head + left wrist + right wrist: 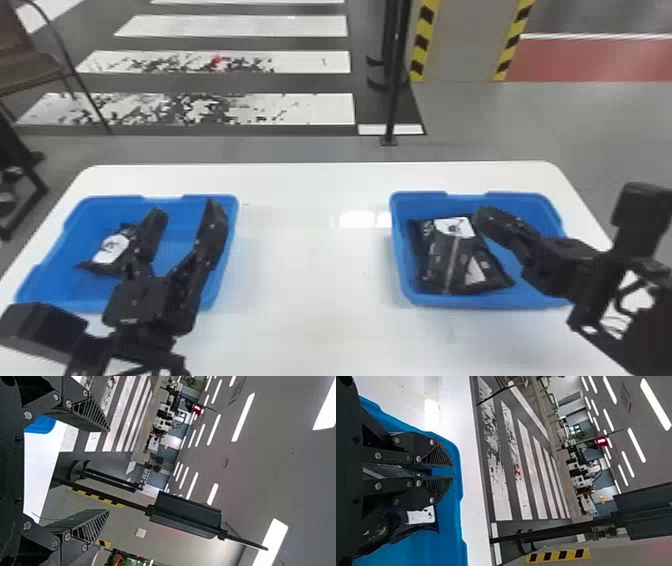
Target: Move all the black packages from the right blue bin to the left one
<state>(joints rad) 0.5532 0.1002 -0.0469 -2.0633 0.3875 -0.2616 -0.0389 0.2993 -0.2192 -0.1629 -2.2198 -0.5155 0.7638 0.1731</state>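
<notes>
My left gripper (pixel 187 213) stands open over the left blue bin (pixel 231 200); a black package (pixel 112 250) with a white label lies in that bin, partly behind a finger. In the left wrist view, the left gripper (pixel 108 470) has a wide gap between its fingers. The right blue bin (pixel 404 295) holds overlapping black packages (pixel 445 260). Beside their upper right edge is my right gripper (pixel 481 216). From the right wrist, that gripper (pixel 451 471) is narrowly open, blue bin showing between its tips; dark package material (pixel 421 471) shows farther back, and a labelled package (pixel 421 516) lies alongside.
Both bins rest on a white table (pixel 310 260), with a wide strip of tabletop between them. Behind the table's far edge stands a black post (pixel 395 100). A brown chair (pixel 30 65) is at the far left.
</notes>
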